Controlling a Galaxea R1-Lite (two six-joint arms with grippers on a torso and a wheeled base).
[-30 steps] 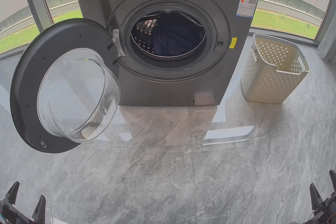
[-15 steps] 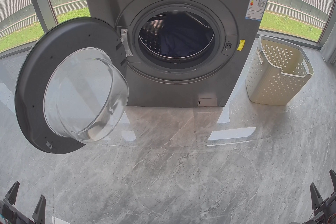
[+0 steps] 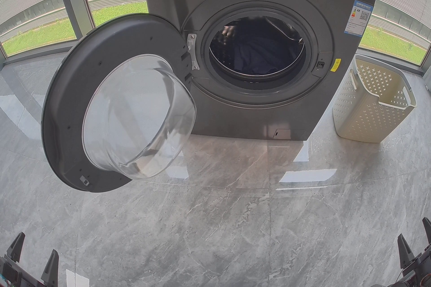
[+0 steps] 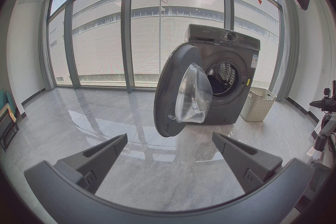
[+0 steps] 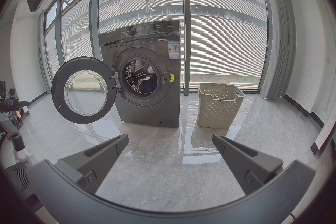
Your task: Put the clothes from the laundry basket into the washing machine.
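Observation:
A grey front-loading washing machine (image 3: 269, 122) stands ahead with its round door (image 3: 116, 104) swung wide to the left. Dark blue clothes (image 3: 260, 52) lie inside the drum. A cream laundry basket (image 3: 375, 104) stands on the floor right of the machine, and what shows of its inside holds nothing. My left gripper (image 3: 33, 252) sits low at the near left, open and holding nothing. My right gripper (image 3: 415, 241) sits low at the near right, also open with nothing in it. From the wrists I see the machine (image 4: 224, 74), the drum clothes (image 5: 146, 85) and the basket (image 5: 218, 104) at a distance.
Polished grey marble floor (image 3: 233, 220) stretches between me and the machine. Floor-to-ceiling windows (image 3: 36, 1) run behind the machine. The open door juts out over the floor on the left. A curtain (image 5: 280, 35) hangs right of the basket.
The whole head view has shifted, so the machine and basket sit further right in the picture: the camera moved. Both grippers have moved with the camera, still open.

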